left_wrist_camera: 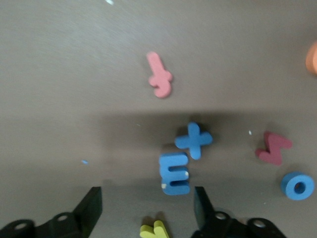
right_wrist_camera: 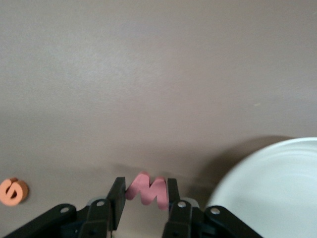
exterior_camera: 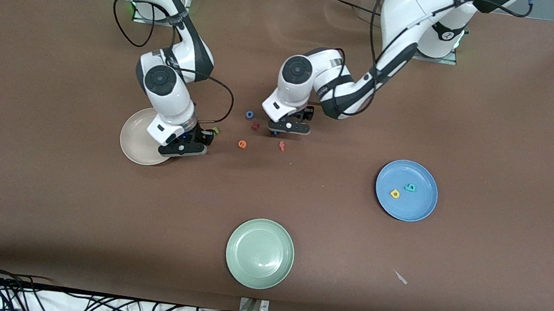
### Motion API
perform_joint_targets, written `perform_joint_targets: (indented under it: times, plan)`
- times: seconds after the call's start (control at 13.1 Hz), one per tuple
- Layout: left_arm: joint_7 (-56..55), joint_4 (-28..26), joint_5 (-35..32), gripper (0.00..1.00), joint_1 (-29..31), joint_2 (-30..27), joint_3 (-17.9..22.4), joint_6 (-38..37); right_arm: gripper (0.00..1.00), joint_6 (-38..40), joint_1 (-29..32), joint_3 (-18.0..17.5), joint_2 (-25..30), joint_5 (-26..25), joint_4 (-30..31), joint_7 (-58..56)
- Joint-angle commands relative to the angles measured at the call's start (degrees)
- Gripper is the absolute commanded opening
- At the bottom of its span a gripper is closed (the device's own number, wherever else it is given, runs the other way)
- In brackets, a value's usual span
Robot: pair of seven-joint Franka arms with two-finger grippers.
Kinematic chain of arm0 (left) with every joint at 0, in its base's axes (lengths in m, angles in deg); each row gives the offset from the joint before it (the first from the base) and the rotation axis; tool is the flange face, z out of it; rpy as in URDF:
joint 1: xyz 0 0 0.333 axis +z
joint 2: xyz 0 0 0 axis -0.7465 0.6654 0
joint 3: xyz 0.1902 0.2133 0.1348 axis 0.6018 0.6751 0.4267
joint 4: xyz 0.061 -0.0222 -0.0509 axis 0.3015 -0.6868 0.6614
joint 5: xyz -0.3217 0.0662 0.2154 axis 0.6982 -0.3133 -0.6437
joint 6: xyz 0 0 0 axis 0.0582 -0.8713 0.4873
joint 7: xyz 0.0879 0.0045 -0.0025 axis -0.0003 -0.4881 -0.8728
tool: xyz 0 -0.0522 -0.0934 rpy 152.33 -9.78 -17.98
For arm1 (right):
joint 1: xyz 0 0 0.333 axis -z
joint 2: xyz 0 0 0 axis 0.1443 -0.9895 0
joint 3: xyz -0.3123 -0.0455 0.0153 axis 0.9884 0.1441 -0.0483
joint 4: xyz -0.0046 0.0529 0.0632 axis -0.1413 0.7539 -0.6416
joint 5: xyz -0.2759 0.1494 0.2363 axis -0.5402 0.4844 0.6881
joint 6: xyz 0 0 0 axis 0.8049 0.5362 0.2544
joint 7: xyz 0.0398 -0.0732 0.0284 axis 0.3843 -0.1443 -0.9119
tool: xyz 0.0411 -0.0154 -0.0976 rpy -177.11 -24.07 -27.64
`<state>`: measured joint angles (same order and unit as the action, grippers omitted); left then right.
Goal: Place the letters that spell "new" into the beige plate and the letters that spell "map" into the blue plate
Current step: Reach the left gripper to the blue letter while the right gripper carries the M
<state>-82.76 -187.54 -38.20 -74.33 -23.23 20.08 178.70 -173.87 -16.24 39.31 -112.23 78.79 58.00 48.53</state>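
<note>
My right gripper (right_wrist_camera: 144,194) is shut on the pinkish-red w (right_wrist_camera: 147,190), low over the table beside the beige plate (right_wrist_camera: 277,188); in the front view this gripper (exterior_camera: 201,139) hides the w. The green n (exterior_camera: 215,130) lies right by it and the orange e (exterior_camera: 242,144) a little toward the left arm's end. My left gripper (left_wrist_camera: 147,208) is open just above the table, with the blue m (left_wrist_camera: 174,173) between its fingers (left_wrist_camera: 91,210), touching neither. The blue plate (exterior_camera: 406,190) holds a yellow letter (exterior_camera: 395,193) and a teal letter (exterior_camera: 411,187).
Around the blue m lie a blue x (left_wrist_camera: 194,140), a yellow k (left_wrist_camera: 154,229), a dark red letter (left_wrist_camera: 274,148), a blue o (left_wrist_camera: 297,186) and a pink letter (left_wrist_camera: 160,82). A pale green plate (exterior_camera: 259,252) sits nearer the front camera.
</note>
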Motion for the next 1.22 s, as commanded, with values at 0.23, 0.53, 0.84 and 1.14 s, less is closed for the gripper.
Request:
perform_joint_targets:
  times: [0.23,0.53,0.84,1.14]
  plan:
    - [0.1,1.9,-3.9,0.76,-1.1,2.4,1.1,3.1,0.31,8.8,4.2,4.1,6.5,-0.8,1.6,-15.2]
    - [0.1,1.9,-5.6,0.69,-1.1,2.9,1.1,4.2,0.52,6.8,7.7,4.8,7.3,-0.2,6.5,-18.7]
    - [0.2,1.8,-7.7,0.16,-0.7,2.5,1.0,4.0,0.65,4.4,7.6,4.6,8.0,0.5,8.9,-18.0]
    - [0.1,1.8,-7.7,0.0,1.1,-0.4,0.7,-1.4,0.71,4.5,7.5,-1.7,7.6,1.0,7.3,-4.2]
